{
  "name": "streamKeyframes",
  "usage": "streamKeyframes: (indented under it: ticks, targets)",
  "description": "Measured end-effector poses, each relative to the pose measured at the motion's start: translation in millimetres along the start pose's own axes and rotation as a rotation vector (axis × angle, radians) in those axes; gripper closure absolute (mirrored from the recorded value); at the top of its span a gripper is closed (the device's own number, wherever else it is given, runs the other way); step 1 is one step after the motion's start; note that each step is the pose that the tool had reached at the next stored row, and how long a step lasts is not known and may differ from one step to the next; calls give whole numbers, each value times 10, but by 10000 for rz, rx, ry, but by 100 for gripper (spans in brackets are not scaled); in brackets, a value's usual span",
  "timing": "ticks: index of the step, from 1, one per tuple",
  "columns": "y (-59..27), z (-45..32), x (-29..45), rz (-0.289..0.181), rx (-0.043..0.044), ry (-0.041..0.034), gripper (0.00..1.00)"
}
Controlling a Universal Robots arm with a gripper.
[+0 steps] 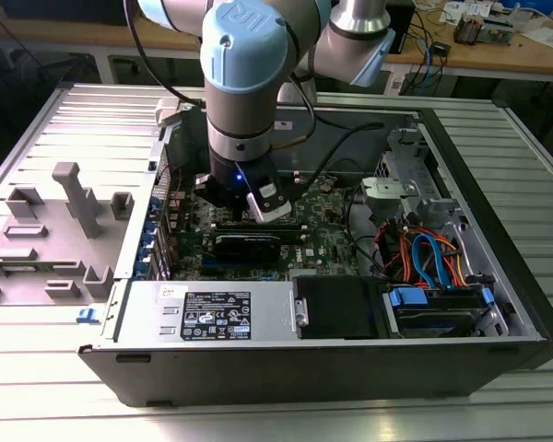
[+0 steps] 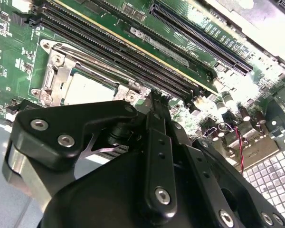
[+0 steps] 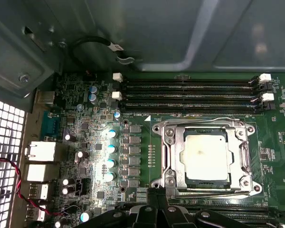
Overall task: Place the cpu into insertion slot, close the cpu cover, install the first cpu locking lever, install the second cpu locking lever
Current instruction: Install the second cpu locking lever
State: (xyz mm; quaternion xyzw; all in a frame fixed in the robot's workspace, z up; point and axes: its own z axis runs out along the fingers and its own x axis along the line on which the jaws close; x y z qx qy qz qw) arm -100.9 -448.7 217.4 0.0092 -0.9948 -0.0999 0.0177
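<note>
Cpu seated in its socket, cover down, pincer low beside it.

In the first wrist view the cpu (image 3: pixel 205 156) lies flat in the socket at the right of centre, its pale metal top showing through the square window of the cover (image 3: pixel 173 156), which lies closed around it. Thin wire levers (image 3: pixel 199 121) run along the cover's edges. The pincer (image 3: pixel 154 202) reaches in from the bottom edge, its black tips close together near the socket's lower left corner; they pinch nothing. In the second wrist view the cpu (image 2: pixel 88 90) sits at the middle left, partly behind the black pincer (image 2: pixel 156 102). In the exterior view the arm (image 1: pixel 249 101) reaches down into the open case (image 1: pixel 498 276) on the table (image 1: pixel 276 414), over the motherboard (image 1: pixel 323 244) at the frame's centre.
</note>
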Motion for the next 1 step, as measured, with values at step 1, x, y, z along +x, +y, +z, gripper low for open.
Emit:
streamKeyframes:
  ticks: [1]
  targets:
    - [0, 0, 0, 0, 0, 0, 89]
